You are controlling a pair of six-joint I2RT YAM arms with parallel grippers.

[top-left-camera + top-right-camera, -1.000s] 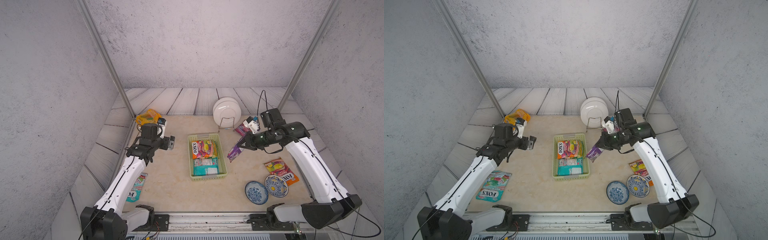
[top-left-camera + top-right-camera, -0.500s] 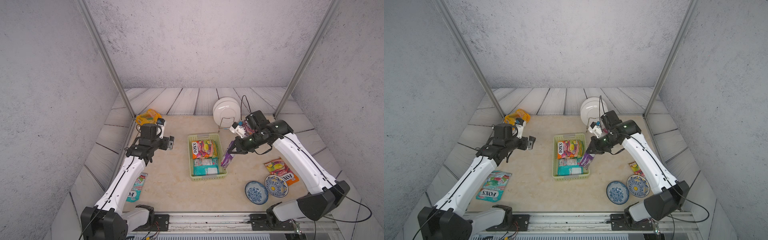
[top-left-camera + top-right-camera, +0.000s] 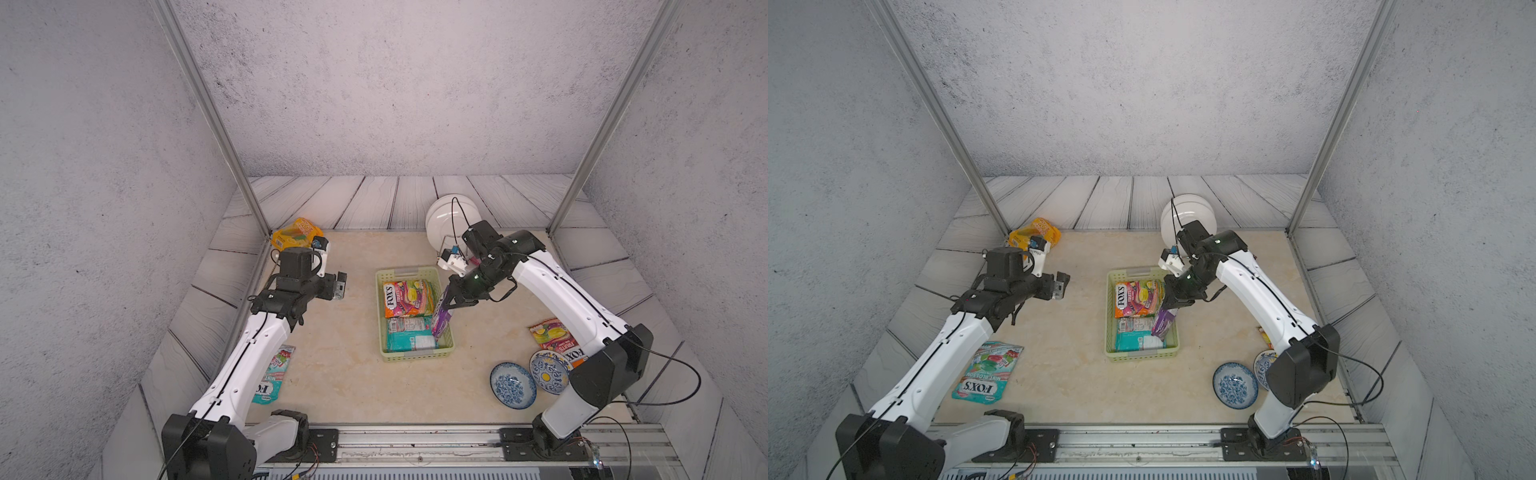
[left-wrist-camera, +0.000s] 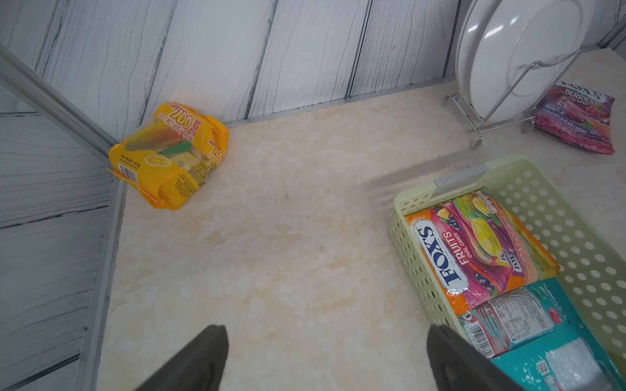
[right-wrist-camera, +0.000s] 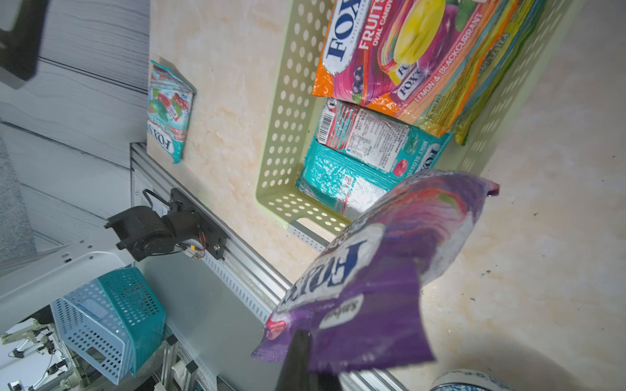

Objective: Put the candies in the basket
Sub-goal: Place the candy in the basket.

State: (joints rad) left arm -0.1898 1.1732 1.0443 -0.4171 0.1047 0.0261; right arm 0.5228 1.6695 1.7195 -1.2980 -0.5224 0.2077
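1. Your right end effector (image 3: 446, 305) is clenched on the top edge of a purple packet (image 3: 441, 322), which hangs over the right edge of the basket (image 3: 380, 316) at mid-counter.
2. Inside the basket, an orange-pink packet (image 3: 405, 297) lies at the far end and teal packets (image 3: 409, 338) at the near end.
3. Your left end effector (image 4: 325, 355) stands released and empty above the counter (image 3: 345, 374), left of the basket.
4. Outside the basket lie a yellow bag (image 3: 296, 233) in the far left corner, a loose teal packet (image 3: 988, 370) near left, and an orange packet (image 3: 552, 338) at right beside the bowls (image 3: 513, 384).
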